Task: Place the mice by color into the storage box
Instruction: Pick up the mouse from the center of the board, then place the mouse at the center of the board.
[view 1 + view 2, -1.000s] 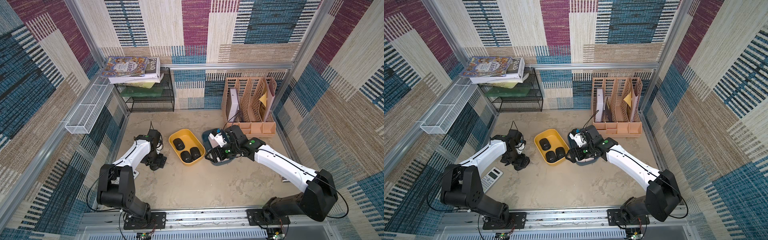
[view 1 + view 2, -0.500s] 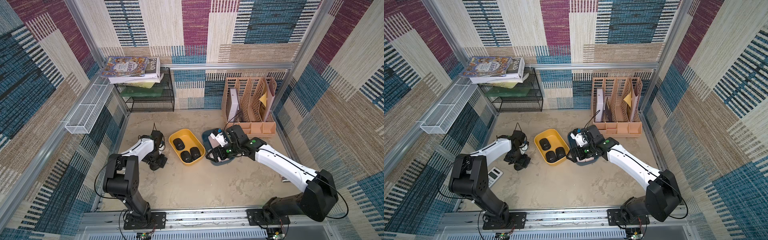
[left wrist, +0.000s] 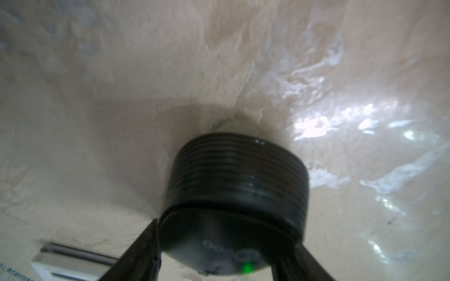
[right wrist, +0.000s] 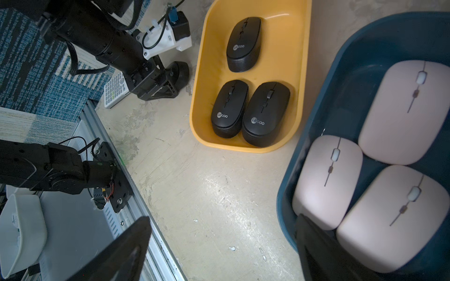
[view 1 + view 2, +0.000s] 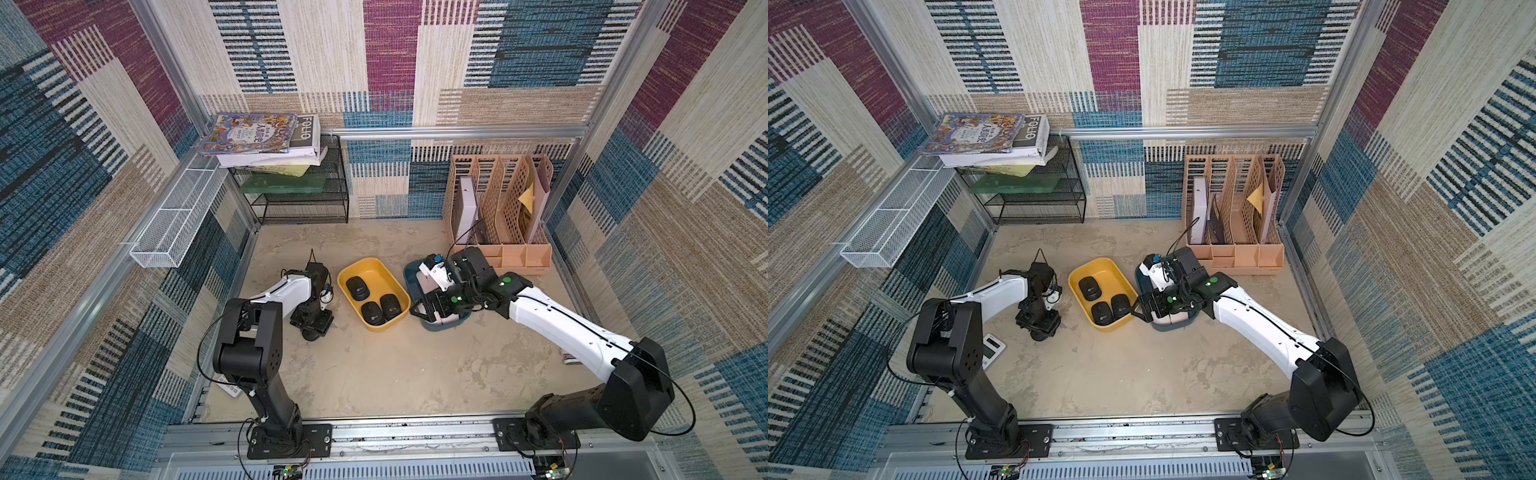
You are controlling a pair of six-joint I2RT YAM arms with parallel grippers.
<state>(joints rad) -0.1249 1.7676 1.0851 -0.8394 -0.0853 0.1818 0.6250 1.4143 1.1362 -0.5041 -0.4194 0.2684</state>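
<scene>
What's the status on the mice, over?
Left hand shut on black mouse, on table. Right hand open at blue bin, three pink mice inside. Way to yellow bin looks clear.

Black mice (image 4: 243, 43) look matt, pink mice (image 4: 404, 109) smooth, the yellow plastic tub (image 4: 292, 36) glossy

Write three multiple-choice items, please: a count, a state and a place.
1. Pink mice in the blue tray: A two; B three; C four.
2. The right gripper is: A open; B holding a mouse; C shut empty.
3. Where is the black mouse outside the yellow tray? A in the blue tray; B on the table between the left gripper's fingers; C in the right gripper.
1 B: the right wrist view shows three. 2 A: its fingers stand wide apart. 3 B: the left wrist view shows it.
</scene>
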